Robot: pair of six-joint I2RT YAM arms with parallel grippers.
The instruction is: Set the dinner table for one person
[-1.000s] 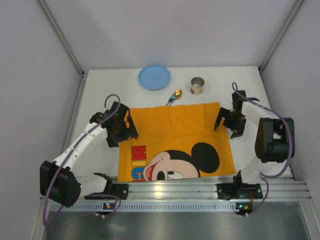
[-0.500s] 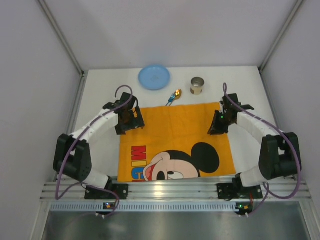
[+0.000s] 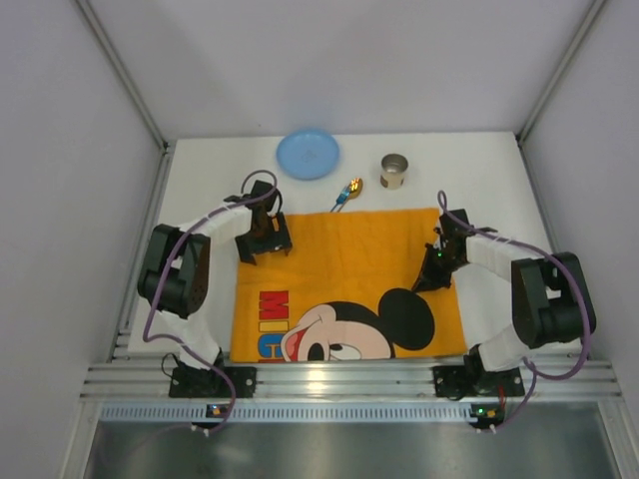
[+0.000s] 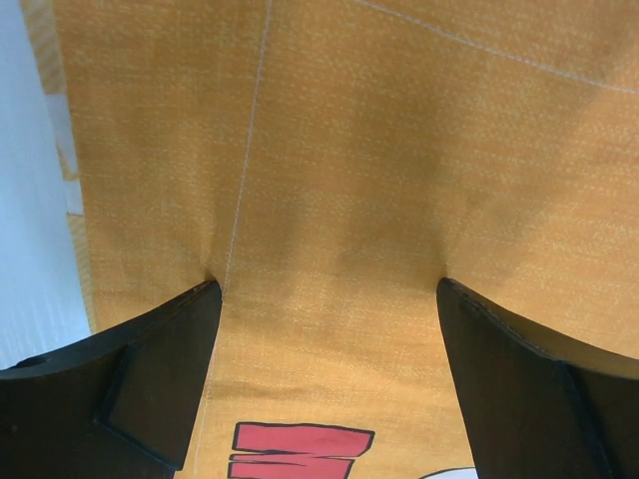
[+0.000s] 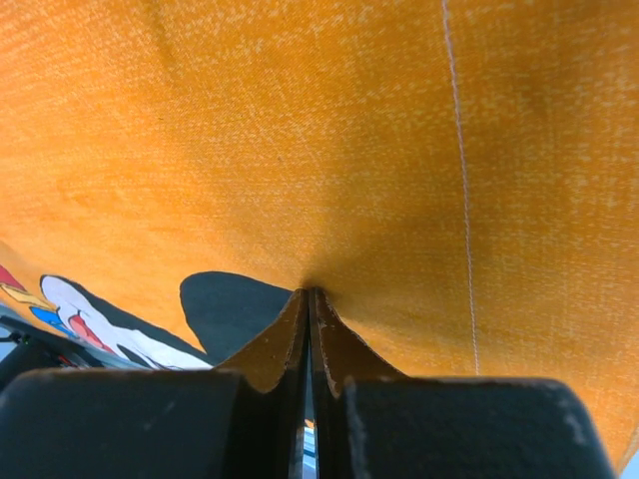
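The dinner table [image 3: 200, 190] is a plain white top. An orange cartoon-mouse placemat [image 3: 349, 259] lies flat at its near middle. My left gripper [image 3: 265, 251] stands open on the mat's far-left part. Both of its black fingertips [image 4: 205, 299] rest on the orange cloth [image 4: 399, 150] near the left seam, with nothing between them. My right gripper [image 3: 420, 283] is shut, and its tips [image 5: 310, 291] touch the cloth [image 5: 300, 130] inside the right seam, beside the mouse's black ear. The fabric puckers slightly there.
Behind the mat are a blue plate [image 3: 308, 155], a small metal cup [image 3: 394, 171] and a blue-handled spoon [image 3: 348, 192] close to the mat's far edge. Grey walls enclose the table on three sides. A metal rail with the arm bases runs along the near edge.
Both arms reached inward and came down onto the placemat's far corners. The right gripper closed. The mat's near-left corner shifted slightly left.
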